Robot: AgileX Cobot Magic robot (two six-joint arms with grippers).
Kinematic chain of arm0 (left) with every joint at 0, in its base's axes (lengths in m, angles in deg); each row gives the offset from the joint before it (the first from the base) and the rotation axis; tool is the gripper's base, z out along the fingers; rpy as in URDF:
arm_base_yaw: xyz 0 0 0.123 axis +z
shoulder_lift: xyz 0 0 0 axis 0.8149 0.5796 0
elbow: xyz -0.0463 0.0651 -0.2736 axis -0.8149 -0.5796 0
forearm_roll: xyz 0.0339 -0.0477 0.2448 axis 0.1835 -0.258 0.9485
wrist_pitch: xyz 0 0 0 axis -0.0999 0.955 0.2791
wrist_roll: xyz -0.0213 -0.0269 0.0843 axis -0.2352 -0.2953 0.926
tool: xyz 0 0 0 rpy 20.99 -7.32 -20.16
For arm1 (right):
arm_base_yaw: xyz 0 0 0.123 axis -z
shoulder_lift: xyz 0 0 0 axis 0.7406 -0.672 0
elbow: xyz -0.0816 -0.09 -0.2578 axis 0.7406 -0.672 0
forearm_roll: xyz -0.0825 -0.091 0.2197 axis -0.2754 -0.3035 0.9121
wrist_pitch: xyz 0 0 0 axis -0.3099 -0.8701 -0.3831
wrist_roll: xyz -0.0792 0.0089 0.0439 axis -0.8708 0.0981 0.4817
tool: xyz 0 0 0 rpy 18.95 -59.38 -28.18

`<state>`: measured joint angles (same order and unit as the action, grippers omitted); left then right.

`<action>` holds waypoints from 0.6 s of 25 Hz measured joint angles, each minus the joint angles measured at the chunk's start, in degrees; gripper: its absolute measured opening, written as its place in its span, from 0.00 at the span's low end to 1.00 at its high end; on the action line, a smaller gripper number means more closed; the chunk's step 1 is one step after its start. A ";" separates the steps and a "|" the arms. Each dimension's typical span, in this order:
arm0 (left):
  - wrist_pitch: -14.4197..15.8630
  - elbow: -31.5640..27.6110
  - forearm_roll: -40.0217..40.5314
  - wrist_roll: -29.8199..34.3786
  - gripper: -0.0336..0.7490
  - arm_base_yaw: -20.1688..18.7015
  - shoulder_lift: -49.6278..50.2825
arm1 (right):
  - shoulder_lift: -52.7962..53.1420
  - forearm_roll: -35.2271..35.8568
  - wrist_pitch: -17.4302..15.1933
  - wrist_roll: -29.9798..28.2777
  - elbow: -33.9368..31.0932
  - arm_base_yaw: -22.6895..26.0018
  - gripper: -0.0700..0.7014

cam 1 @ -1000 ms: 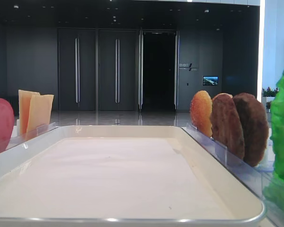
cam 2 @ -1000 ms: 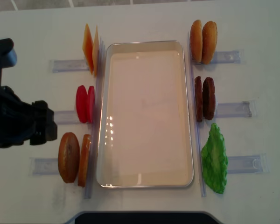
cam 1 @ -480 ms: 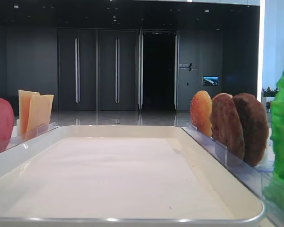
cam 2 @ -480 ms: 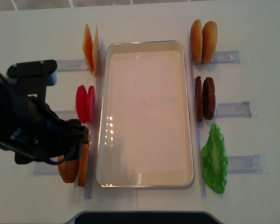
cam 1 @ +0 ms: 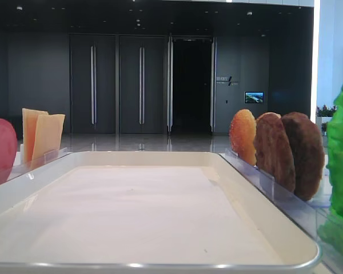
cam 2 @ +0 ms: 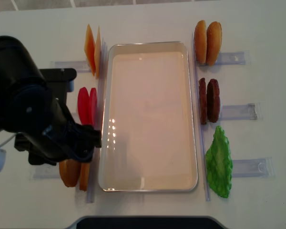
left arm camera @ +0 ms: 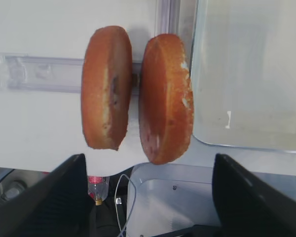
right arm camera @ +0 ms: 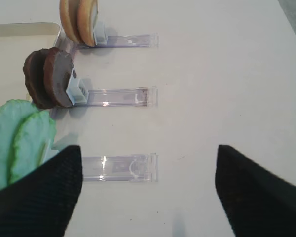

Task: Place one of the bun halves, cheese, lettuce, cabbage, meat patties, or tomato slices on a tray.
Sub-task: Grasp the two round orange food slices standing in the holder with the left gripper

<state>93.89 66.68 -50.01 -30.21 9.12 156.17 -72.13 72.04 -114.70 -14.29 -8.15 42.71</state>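
Left pincer (left arm camera: 147, 197) wide above bun halves (left arm camera: 165, 98)

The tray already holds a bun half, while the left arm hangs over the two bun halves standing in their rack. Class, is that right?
No. The tray holds nothing, as the overhead view shows. The left arm does hang over the two bun halves in their rack.

Dark hall, tall doors (cam 1: 117, 85) bkgd.
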 joint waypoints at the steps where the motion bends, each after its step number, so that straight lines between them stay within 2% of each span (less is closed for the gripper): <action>1: -0.68 0.00 0.00 0.00 0.81 0.00 0.77 | 0.00 0.00 0.00 0.00 0.00 0.00 0.81; 9: -3.21 0.00 -0.13 0.00 0.78 0.00 6.60 | 0.00 0.00 0.00 0.00 0.00 0.00 0.81; 15: -6.43 0.00 -0.25 0.00 0.77 0.00 8.74 | 0.00 0.00 0.00 0.00 0.00 0.00 0.81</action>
<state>87.45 66.68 -50.26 -30.21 9.12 164.91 -72.13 72.04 -114.70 -14.29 -8.15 42.71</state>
